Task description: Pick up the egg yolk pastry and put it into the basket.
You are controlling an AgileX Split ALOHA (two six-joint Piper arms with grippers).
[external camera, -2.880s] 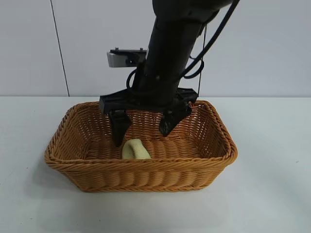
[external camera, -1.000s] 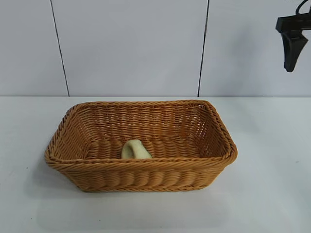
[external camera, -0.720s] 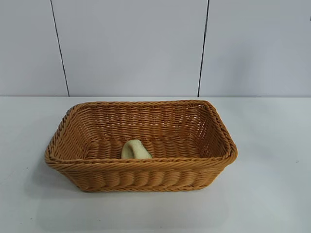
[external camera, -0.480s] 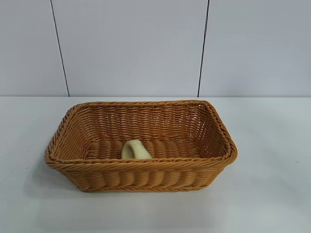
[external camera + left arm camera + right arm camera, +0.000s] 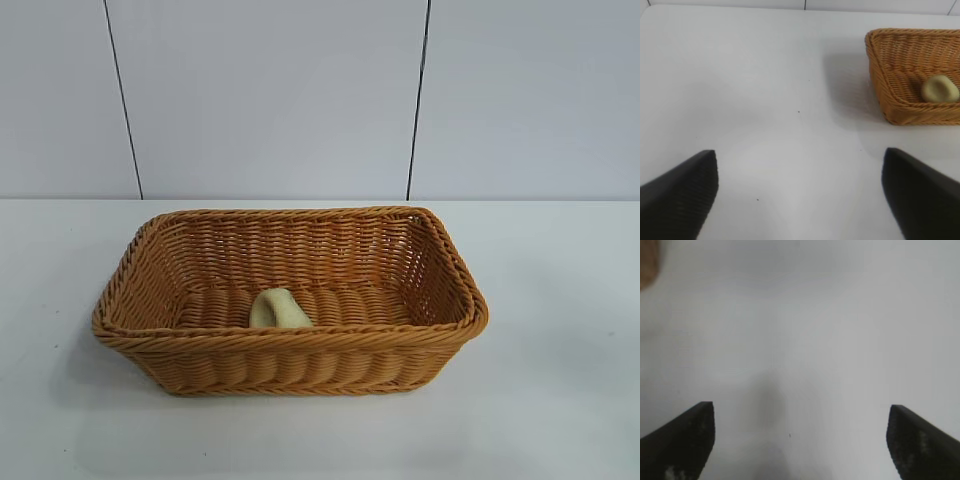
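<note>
The orange-brown wicker basket (image 5: 300,375) stands in the middle of the white table. The pale cream egg yolk pastry (image 5: 279,309) lies inside it, leaning against the near wall, left of the middle. Neither arm shows in the exterior view. In the left wrist view the basket (image 5: 895,107) and the pastry (image 5: 939,89) appear far off to one side, and my left gripper (image 5: 801,170) hangs open over bare table with nothing between its fingers. My right gripper (image 5: 801,422) is also open and empty over bare table, with a blurred corner of the basket (image 5: 647,262) at the picture's edge.
White table (image 5: 560,400) surrounds the basket on all sides. A pale panelled wall (image 5: 270,100) rises behind the table.
Earlier a black gripper finger hung at the exterior view's upper right; it has since left the view. The basket and pastry have not moved.
</note>
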